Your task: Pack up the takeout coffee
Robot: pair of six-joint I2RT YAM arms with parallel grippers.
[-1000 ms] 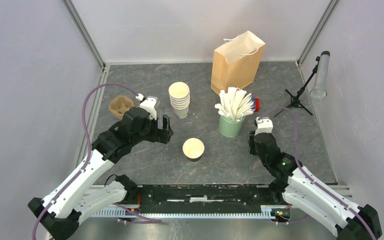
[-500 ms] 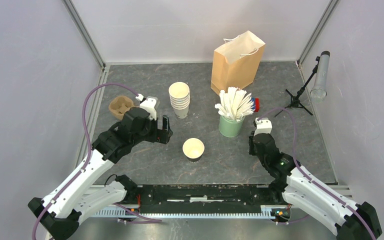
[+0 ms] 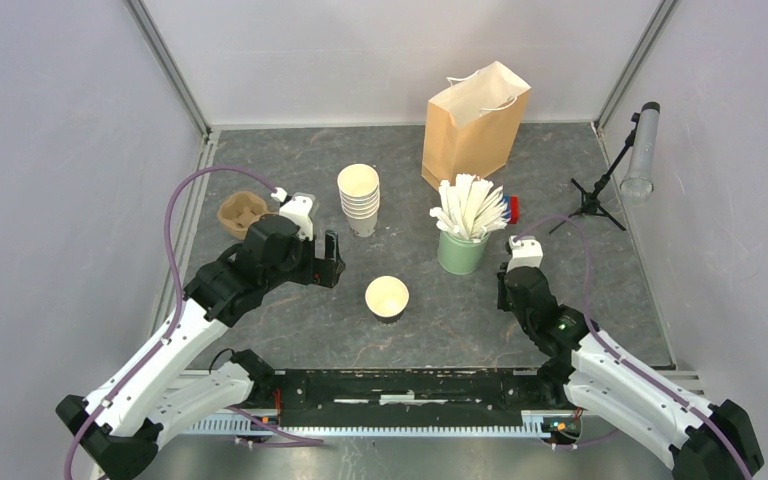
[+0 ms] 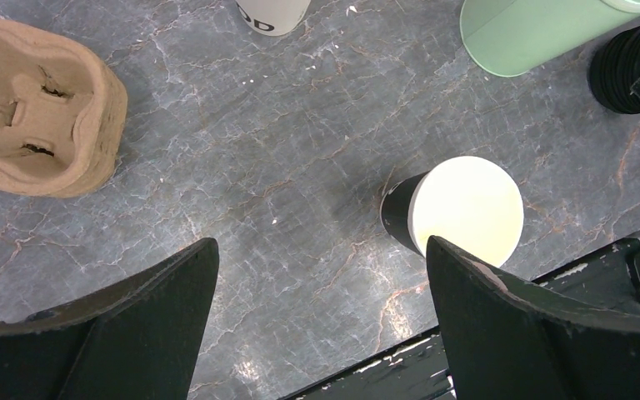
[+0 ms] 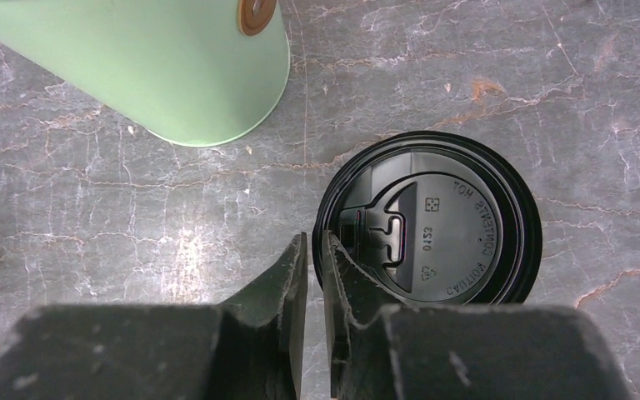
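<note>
A lidless cream cup (image 3: 387,297) in a dark sleeve stands mid-table; it also shows in the left wrist view (image 4: 465,210). No takeout coffee with a lid on is in view. My left gripper (image 3: 334,259) hovers to the left of that cup, wide open and empty (image 4: 322,246). My right gripper (image 5: 315,242) is down beside the green cup, its jaws nearly together on the near rim of a black lid (image 5: 429,218). That lid tops a short black stack (image 4: 625,71). In the top view the right fingers are hidden under the wrist.
A brown paper bag (image 3: 475,125) stands open at the back. There is a stack of lidless cream cups (image 3: 359,198), a green cup of white sticks (image 3: 463,245) and a brown pulp cup carrier (image 3: 241,214) on the left. A small tripod (image 3: 592,205) stands at the right.
The right wrist has edged slightly down and left. The left arm has barely moved and the objects on the table stay where they were.
</note>
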